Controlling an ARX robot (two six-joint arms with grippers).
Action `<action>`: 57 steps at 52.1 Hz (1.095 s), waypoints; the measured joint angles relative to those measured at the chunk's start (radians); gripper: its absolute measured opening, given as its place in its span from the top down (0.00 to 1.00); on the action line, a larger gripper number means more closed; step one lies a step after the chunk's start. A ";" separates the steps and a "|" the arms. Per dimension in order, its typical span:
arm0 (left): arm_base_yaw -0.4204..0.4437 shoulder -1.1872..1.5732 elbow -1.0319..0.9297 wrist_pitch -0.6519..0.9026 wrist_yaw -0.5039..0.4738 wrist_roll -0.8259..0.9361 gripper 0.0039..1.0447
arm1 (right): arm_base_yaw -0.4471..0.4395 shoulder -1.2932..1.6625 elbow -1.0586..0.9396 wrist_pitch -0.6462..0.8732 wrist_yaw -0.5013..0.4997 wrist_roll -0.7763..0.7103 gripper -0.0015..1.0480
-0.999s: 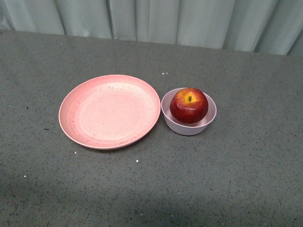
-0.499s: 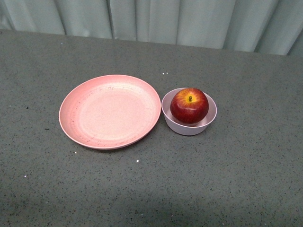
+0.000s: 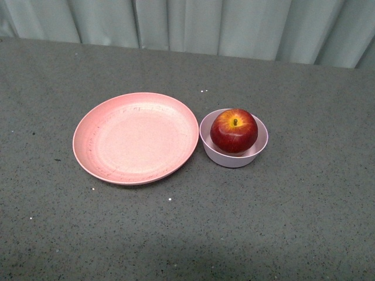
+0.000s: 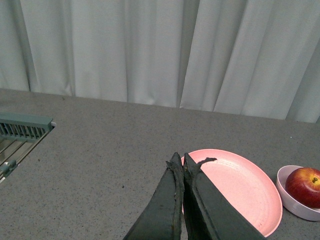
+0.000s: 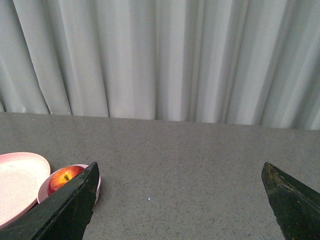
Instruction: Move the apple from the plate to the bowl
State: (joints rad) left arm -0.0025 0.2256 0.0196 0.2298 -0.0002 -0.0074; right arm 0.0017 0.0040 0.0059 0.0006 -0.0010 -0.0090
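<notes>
We see the apple [image 3: 234,130] sitting in the bowl [image 3: 234,156], stem up, its yellow patch facing the front camera and its upper half standing above the rim. The bowl rests on the grey speckled table [image 3: 293,205], just to the right of the plate [image 3: 136,138]; their rims look to be touching or nearly so, and we cannot tell which. The plate lies flat and holds nothing. Behind the table hangs a pale pleated curtain [image 3: 205,23]. Neither arm shows in the front view. In the left wrist view we find the left gripper [image 4: 180,167] raised over the table on the near side of the plate, its dark jaws pressed together with only a thin seam between them, holding nothing; the plate [image 4: 240,187] and, to its right, the bowl [image 4: 295,202] with the apple [image 4: 305,186] lie well clear of the tips. A grey-green slatted part [image 4: 22,127] sits at the table's edge in that view. In the right wrist view the right gripper [image 5: 180,172] has its jaws spread wide, one finger [image 5: 70,205] at each side of the picture, with bare table between them; the apple [image 5: 65,177] and bowl [image 5: 97,182] show beside one finger, partly hidden by it, next to the plate [image 5: 17,182].
</notes>
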 joint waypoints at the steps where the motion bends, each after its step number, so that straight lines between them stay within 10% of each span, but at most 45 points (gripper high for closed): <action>1: 0.000 -0.003 0.000 -0.003 0.000 0.000 0.97 | 0.000 0.000 0.000 0.000 0.000 0.000 0.09; 41: 0.000 -0.220 0.000 -0.228 0.000 -0.001 0.96 | 0.000 0.000 0.000 0.000 0.000 0.000 0.09; 57: 0.000 -0.220 0.000 -0.228 0.000 0.000 0.50 | 0.000 0.000 0.000 0.000 0.000 0.000 0.09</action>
State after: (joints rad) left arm -0.0025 0.0051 0.0200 0.0021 0.0002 -0.0074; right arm 0.0017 0.0040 0.0059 0.0006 -0.0010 -0.0090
